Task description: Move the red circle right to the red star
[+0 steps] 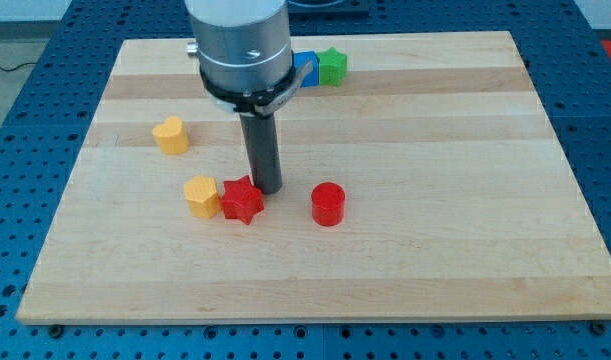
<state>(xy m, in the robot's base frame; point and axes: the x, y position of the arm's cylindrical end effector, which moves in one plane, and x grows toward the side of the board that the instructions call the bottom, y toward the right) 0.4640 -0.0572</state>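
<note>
The red circle (327, 204) is a short red cylinder standing on the wooden board, right of centre just below the view's middle. The red star (242, 199) lies to its left, with a clear gap of bare wood between them. My tip (267, 189) is at the end of the dark rod, just at the star's upper right edge, close to or touching it, and left of the red circle.
A yellow-orange hexagon-like block (200, 195) touches the star's left side. A yellow-orange heart-like block (170, 134) sits at upper left. A green star (332, 66) and a blue block (307, 70) sit at the board's (435, 150) top edge, partly behind the arm.
</note>
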